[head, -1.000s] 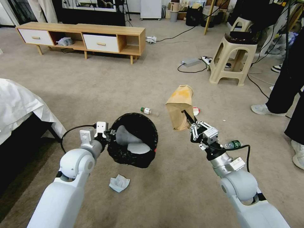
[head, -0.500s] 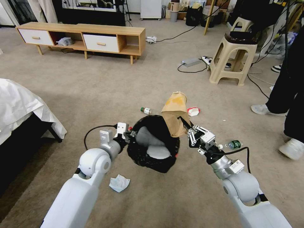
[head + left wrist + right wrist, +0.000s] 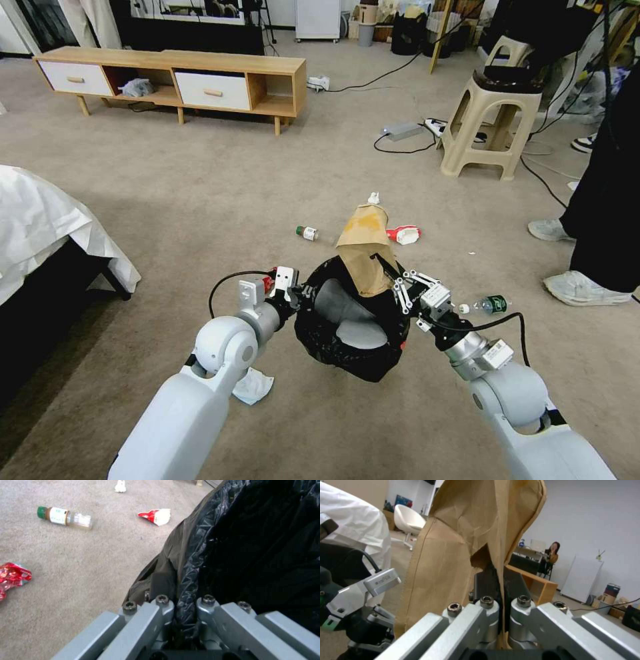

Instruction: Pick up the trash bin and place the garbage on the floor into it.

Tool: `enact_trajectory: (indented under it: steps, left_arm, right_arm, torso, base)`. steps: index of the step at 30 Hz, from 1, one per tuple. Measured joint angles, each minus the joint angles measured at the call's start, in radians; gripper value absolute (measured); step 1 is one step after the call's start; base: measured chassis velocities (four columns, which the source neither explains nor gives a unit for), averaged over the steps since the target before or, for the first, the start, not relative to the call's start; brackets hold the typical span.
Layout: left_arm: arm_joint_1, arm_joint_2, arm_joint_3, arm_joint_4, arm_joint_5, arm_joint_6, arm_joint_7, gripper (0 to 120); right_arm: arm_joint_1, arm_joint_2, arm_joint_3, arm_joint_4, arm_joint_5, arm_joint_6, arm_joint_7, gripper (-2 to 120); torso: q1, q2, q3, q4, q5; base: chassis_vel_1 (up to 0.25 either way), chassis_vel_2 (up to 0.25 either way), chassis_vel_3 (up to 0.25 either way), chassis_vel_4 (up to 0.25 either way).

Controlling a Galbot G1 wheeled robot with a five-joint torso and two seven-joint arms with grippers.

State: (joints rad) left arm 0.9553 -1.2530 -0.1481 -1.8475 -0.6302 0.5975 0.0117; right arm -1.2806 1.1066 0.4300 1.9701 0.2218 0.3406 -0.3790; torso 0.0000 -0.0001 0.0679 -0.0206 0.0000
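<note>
My left gripper [image 3: 300, 293] is shut on the near-left rim of the trash bin [image 3: 350, 333], which hangs tilted above the floor [image 3: 200, 200]; the left wrist view shows both fingers pinching the black liner [image 3: 250, 542] at my left gripper [image 3: 185, 605]. My right gripper [image 3: 395, 272] is shut on the crumpled brown paper bag [image 3: 363, 250], upright over the bin's far-right rim, seen close with my right gripper [image 3: 501, 605] on the paper bag [image 3: 460, 542]. More garbage lies on the carpet: a green-capped bottle [image 3: 307, 233], a red-and-white wrapper [image 3: 403, 234], a green bottle [image 3: 490, 305], a crushed red can [image 3: 11, 576].
A white paper wad [image 3: 252, 387] lies under my left arm. A bed with a white sheet [image 3: 40, 220] stands at the left, a wooden cabinet [image 3: 173, 77] at the back, a beige stool [image 3: 490, 120] and cables [image 3: 407, 130] back right. A person's legs [image 3: 600, 200] stand at the right.
My left arm has carried the bin to the right and my right arm has lowered the paper bag slightly, so the bag now stands over the bin's rim. The person's feet shifted.
</note>
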Motion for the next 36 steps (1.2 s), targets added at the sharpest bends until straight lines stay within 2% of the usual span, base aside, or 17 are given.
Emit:
enact_trajectory:
  steps: [14, 16, 18, 22, 24, 25, 28, 29, 31, 36]
  left_arm:
    - [0.000, -0.001, -0.003, -0.001, 0.000, -0.003, -0.002, 0]
    - [0.000, 0.001, -0.004, -0.003, 0.000, -0.003, -0.002, 0]
    - [0.002, 0.004, -0.007, -0.008, -0.001, -0.003, -0.002, 0]
    - [0.005, 0.007, -0.012, -0.009, -0.001, -0.003, -0.002, 0]
    - [0.007, 0.009, -0.020, -0.010, 0.000, -0.003, -0.003, 0]
    - [0.007, 0.009, -0.020, -0.010, 0.000, -0.003, -0.003, 0]
    - [0.005, 0.007, -0.043, -0.010, -0.001, -0.003, -0.003, 0]
    - [0.005, 0.007, -0.043, -0.010, -0.001, -0.003, -0.003, 0]
    - [0.000, 0.010, -0.059, -0.013, -0.010, -0.003, -0.005, 0]
    - [0.000, 0.017, -0.060, -0.023, -0.016, -0.002, -0.005, 0]
  right_arm:
    - [0.002, -0.004, -0.004, -0.007, -0.009, 0.002, 0.004, 0]
    - [0.002, -0.004, -0.004, -0.008, -0.011, 0.003, 0.010, 4]
    - [0.002, -0.004, -0.004, -0.008, -0.012, 0.005, 0.020, 16]
    - [0.002, -0.003, -0.004, -0.008, -0.013, 0.009, 0.023, 25]
    - [0.002, -0.002, -0.004, -0.009, -0.014, 0.011, 0.023, 36]
    - [0.002, -0.002, -0.004, -0.009, -0.014, 0.011, 0.023, 36]
    - [0.002, -0.002, -0.005, -0.009, -0.016, 0.011, 0.027, 51]
    - [0.002, -0.002, -0.005, -0.009, -0.016, 0.011, 0.027, 51]
    - [0.003, -0.005, -0.004, -0.009, -0.017, 0.011, 0.029, 62]
    - [0.005, -0.007, -0.005, -0.009, -0.018, 0.011, 0.030, 73]
  torso:
    - [0.000, 0.000, 0.000, 0.0000, -0.0001]
    - [0.000, 0.000, 0.000, 0.0000, -0.0001]
    - [0.000, 0.000, 0.000, 0.0000, -0.0001]
    - [0.000, 0.000, 0.000, 0.0000, -0.0001]
    - [0.000, 0.000, 0.000, 0.0000, -0.0001]
    - [0.000, 0.000, 0.000, 0.0000, -0.0001]
    - [0.000, 0.000, 0.000, 0.0000, -0.0001]
    - [0.000, 0.000, 0.000, 0.0000, -0.0001]
    - [0.000, 0.000, 0.000, 0.0000, -0.0001]
    - [0.000, 0.000, 0.000, 0.0000, -0.0001]
  base:
    - [0.000, 0.000, 0.000, 0.000]
    - [0.000, 0.000, 0.000, 0.000]
    - [0.000, 0.000, 0.000, 0.000]
    - [0.000, 0.000, 0.000, 0.000]
    - [0.000, 0.000, 0.000, 0.000]
    - [0.000, 0.000, 0.000, 0.000]
    - [0.000, 0.000, 0.000, 0.000]
    - [0.000, 0.000, 0.000, 0.000]
    - [0.000, 0.000, 0.000, 0.000]
    - [0.000, 0.000, 0.000, 0.000]
